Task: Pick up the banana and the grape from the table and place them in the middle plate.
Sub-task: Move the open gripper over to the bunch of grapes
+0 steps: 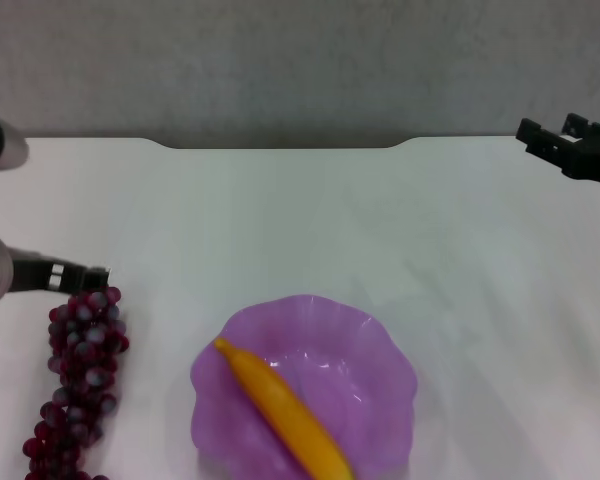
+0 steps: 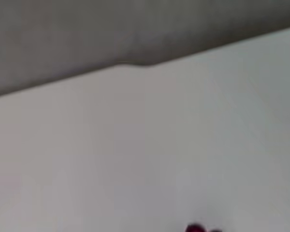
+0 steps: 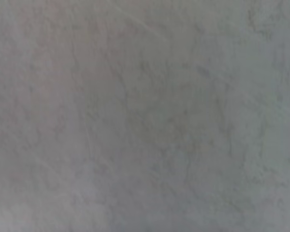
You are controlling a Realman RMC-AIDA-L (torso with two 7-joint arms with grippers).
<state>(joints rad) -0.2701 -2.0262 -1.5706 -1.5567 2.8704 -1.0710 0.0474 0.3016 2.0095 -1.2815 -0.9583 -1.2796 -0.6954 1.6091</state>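
Observation:
The yellow-orange banana (image 1: 285, 412) lies diagonally inside the translucent purple middle plate (image 1: 380, 345) at the near centre of the white table (image 1: 310, 220). The dark red-purple grape bunch (image 1: 78, 380) lies on the table left of the plate. My left gripper (image 1: 92, 277) is raised above the far top end of the bunch. A bit of grape (image 2: 195, 228) shows at the edge of the left wrist view. My right gripper (image 1: 545, 135) is raised at the far right, away from everything.
The table's notched far edge (image 1: 280, 146) meets a grey wall behind. The right wrist view shows only a plain grey surface.

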